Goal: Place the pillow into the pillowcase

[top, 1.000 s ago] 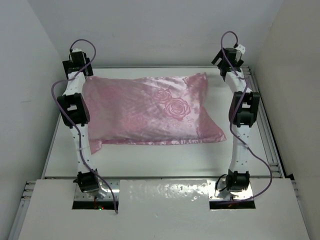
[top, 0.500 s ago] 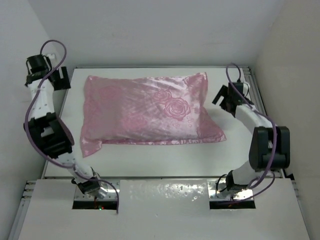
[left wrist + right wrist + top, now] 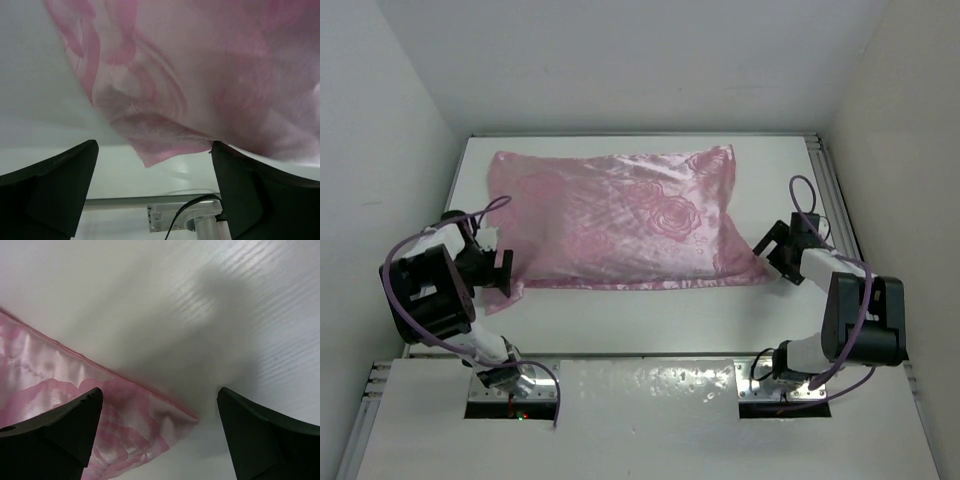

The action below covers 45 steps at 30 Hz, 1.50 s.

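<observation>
My overhead camera sits above and behind the arm bases [image 3: 498, 378]. It looks down and forward from far enough back that I get the whole table [image 3: 620, 315] and the whole pillowcase [image 3: 610, 215].

The camera on the left gripper [image 3: 498, 272] rides low and very close. It looks out between its own two spread dark fingers [image 3: 55, 185] at the pillowcase's near-left corner [image 3: 150, 150], with a metal bracket [image 3: 175, 220] at the bottom of the frame.

The camera on the right gripper [image 3: 772, 255] hangs just as close to the tabletop. It frames the near-right corner [image 3: 170, 422] between its fingers [image 3: 55, 430].

Each wrist view shares only its own corner with the overhead, where it shows small.
</observation>
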Available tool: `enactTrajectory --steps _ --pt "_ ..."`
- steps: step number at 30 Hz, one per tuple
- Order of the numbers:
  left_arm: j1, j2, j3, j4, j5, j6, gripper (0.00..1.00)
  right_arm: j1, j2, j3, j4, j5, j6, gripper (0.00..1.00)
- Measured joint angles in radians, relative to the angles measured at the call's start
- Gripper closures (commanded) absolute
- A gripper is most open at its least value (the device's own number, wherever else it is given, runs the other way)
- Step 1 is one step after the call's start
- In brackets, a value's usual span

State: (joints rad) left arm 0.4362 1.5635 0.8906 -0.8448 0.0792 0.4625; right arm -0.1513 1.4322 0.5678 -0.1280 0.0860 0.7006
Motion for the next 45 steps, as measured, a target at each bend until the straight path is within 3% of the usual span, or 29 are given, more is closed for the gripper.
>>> enactTrajectory --steps 3,5,9,10,12,23,28,29,31,34,40,45 --pt "-0.017 0.028 -0.006 0.062 -0.001 -0.006 0.08 -0.005 0.005 -0.005 0.038 -0.027 0.004 0.16" --pt "-0.023 0.070 0.003 0.104 -0.001 -0.022 0.28 -0.014 0.005 -0.016 0.066 -0.050 0.011 0.27" --pt "-0.027 0.124 0.047 0.138 -0.030 -0.042 0.81 -0.051 -0.040 -0.079 0.126 -0.113 0.056 0.26" --pt "-0.027 0.125 0.049 0.145 -0.027 -0.045 1.00 -0.061 -0.066 -0.100 0.131 -0.122 0.065 0.23" --pt "-0.023 0.125 0.049 0.150 -0.019 -0.046 1.00 -0.070 -0.128 -0.143 0.117 -0.129 0.071 0.17" --pt "0.018 0.073 0.031 0.186 -0.082 -0.015 1.00 -0.039 -0.224 -0.149 -0.050 -0.180 -0.029 0.12" --pt "0.014 0.050 0.033 0.189 -0.087 -0.013 1.00 -0.004 -0.211 -0.159 -0.035 -0.238 -0.010 0.17" --pt "0.014 0.050 0.034 0.187 -0.087 -0.013 1.00 0.002 -0.206 -0.163 -0.019 -0.247 -0.001 0.20" --pt "0.014 0.050 0.038 0.181 -0.088 -0.010 1.00 0.014 -0.200 -0.174 0.014 -0.255 0.015 0.46" --pt "0.014 0.050 0.047 0.176 -0.089 -0.005 1.00 0.013 -0.173 -0.216 0.076 -0.290 0.055 1.00" --pt "0.016 0.026 0.076 0.124 -0.074 0.013 1.00 -0.095 -0.233 -0.296 0.084 -0.357 0.157 1.00" --pt "0.018 -0.018 0.097 0.061 -0.037 0.037 1.00 -0.121 -0.643 -0.402 -0.060 -0.281 0.240 1.00"
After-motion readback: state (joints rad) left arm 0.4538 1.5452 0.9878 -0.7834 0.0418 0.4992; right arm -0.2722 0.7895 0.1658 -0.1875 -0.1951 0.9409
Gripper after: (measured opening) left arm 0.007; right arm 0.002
